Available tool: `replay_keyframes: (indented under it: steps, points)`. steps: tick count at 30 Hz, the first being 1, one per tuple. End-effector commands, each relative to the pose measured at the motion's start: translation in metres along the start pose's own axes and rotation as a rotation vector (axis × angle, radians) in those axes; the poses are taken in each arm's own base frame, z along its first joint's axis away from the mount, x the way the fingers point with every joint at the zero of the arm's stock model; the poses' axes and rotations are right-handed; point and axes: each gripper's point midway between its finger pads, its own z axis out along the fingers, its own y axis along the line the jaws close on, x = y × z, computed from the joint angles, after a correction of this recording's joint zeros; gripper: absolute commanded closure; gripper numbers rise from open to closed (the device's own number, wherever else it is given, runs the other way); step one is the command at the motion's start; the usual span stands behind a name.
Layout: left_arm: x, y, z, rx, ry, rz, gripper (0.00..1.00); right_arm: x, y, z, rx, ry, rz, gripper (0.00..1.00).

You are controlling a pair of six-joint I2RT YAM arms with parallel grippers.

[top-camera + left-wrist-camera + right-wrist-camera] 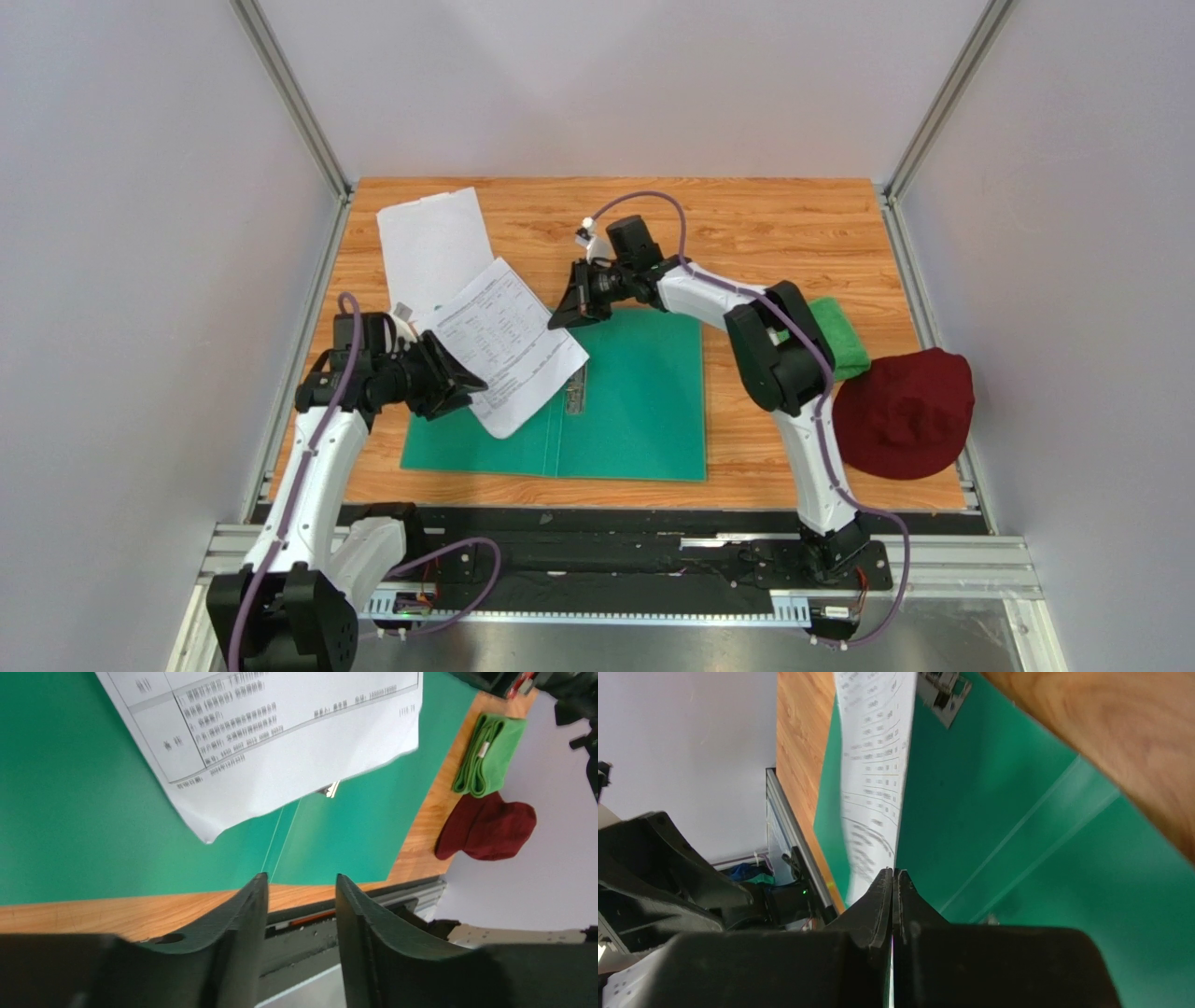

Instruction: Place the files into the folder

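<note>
The teal-green folder (631, 406) lies open and flat on the wooden table (786, 224). A printed sheet of the files (508, 343) rests slanted over the folder's left half. A second sheet, blank side up (432, 241), lies behind it at the back left. My right gripper (568, 311) is shut on the printed sheet's far right edge; in the right wrist view the paper (875, 777) runs straight into the closed tips (894, 875). My left gripper (460, 381) stands open just off the sheet's near left edge, its fingers (256, 910) holding nothing, above the folder (70, 812).
A metal clip (577, 399) sits along the folder's centre crease. A folded bright green cloth (839, 336) and a maroon cap (909, 413) lie at the right side of the table. A black rail (631, 532) runs along the near edge.
</note>
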Motion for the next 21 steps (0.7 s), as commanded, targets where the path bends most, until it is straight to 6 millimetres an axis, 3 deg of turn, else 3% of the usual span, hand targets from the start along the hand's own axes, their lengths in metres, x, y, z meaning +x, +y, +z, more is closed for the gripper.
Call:
replay_keyframes:
  steps: [1, 2, 5, 7, 11, 14, 18, 21]
  points:
    - [-0.020, -0.036, -0.034, 0.075, -0.119, 0.188, 0.46, -0.024, 0.050, -0.086, 0.065, -0.135, -0.037, 1.00]
    - [-0.023, -0.040, -0.038, 0.081, -0.130, 0.206, 0.43, -0.023, 0.056, -0.111, 0.087, -0.167, -0.048, 1.00]
    - [-0.032, -0.054, -0.047, 0.101, -0.153, 0.266, 0.41, -0.008, 0.047, -0.147, 0.164, -0.192, -0.039, 1.00]
    - [-0.035, -0.063, -0.051, 0.122, -0.150, 0.294, 0.41, 0.016, 0.044, -0.168, 0.177, -0.196, -0.007, 1.00]
    - [-0.040, -0.064, -0.042, 0.127, -0.118, 0.300, 0.40, 0.054, 0.010, -0.204, 0.282, -0.267, 0.065, 1.00]
    - [-0.044, -0.063, -0.030, 0.126, -0.097, 0.293, 0.40, 0.076, -0.001, -0.214, 0.296, -0.347, 0.112, 1.00]
    - [-0.044, -0.068, -0.019, 0.142, -0.068, 0.284, 0.33, 0.098, -0.033, -0.219, 0.365, -0.457, 0.195, 1.00]
    - [-0.039, -0.072, -0.011, 0.146, -0.038, 0.296, 0.33, 0.113, -0.043, -0.213, 0.337, -0.475, 0.262, 1.00]
